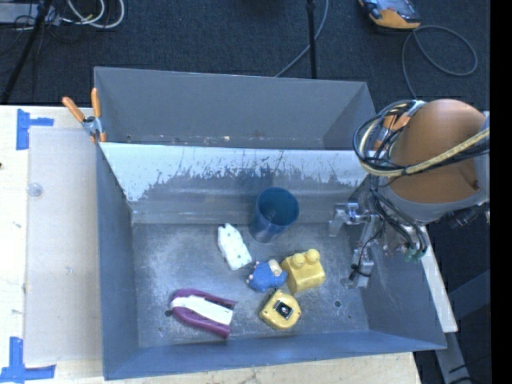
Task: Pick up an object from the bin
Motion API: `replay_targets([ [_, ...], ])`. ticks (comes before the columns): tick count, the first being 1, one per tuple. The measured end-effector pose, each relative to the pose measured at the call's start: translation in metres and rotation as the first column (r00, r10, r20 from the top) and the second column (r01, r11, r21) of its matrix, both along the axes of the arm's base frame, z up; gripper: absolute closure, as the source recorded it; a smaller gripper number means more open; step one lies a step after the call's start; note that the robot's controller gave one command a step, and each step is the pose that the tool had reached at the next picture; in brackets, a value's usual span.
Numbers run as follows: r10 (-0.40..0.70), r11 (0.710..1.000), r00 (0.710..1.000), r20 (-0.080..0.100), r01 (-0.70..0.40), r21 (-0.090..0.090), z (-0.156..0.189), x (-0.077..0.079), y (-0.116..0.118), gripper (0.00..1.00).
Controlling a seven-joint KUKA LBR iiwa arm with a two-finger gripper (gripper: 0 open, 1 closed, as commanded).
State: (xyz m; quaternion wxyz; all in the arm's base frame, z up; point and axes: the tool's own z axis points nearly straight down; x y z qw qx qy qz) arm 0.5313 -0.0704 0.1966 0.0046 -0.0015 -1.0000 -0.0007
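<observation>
My gripper (352, 245) hangs low over the right side of the bin floor, its two fingers spread apart with nothing between them. The nearest thing is a yellow toy block (304, 270), a short way to its left. A small blue toy (265, 276) touches the block's left side. A yellow and black tape measure (280, 310) lies just in front of them. A dark blue cup (275, 212) stands upright near the back wall, left of the gripper.
A white bottle-shaped piece (234, 246) lies at the floor's middle, and a purple and white object (202, 310) near the front left. The arm with its orange dome and cables stands over the bin's right rim. Bare floor lies under the gripper.
</observation>
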Motion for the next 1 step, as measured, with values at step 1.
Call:
replay_targets([
  [1, 0.002, 1.000, 1.000, 0.008, -0.002, -0.001, 0.0043, 0.0016, 0.0002, 0.00],
])
